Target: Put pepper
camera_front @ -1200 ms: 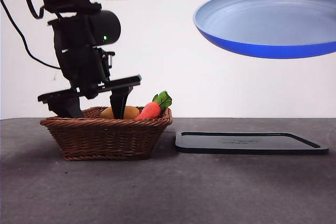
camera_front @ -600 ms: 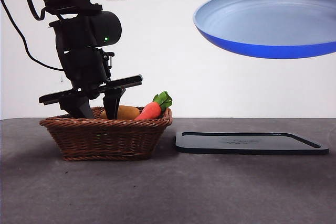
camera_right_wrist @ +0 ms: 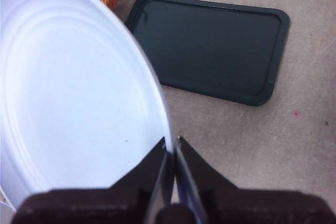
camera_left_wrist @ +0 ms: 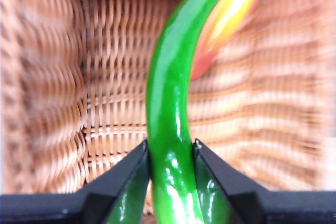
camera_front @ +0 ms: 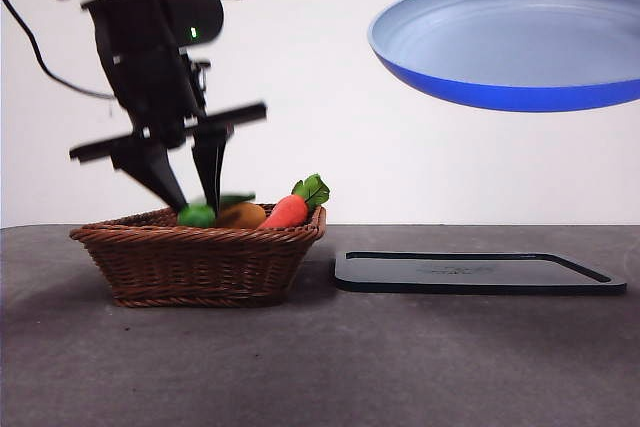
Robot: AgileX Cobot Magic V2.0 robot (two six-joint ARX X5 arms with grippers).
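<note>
Front view: low, at about table (camera_front: 320,367) height, facing level across toward the white wall; basket (camera_front: 200,257) and tray (camera_front: 480,273) near and large, plate (camera_front: 510,42) high at the right.

Left wrist view: from above the left claw (camera_left_wrist: 170,153), very close, down into the basket (camera_left_wrist: 105,77), blurred; pepper (camera_left_wrist: 168,103) shared with the front view (camera_front: 197,214).

Right wrist view: from above the right claw (camera_right_wrist: 171,148), down on the table (camera_right_wrist: 310,129); plate (camera_right_wrist: 68,98), tray (camera_right_wrist: 210,45) and basket corner shared with the front view.
</note>
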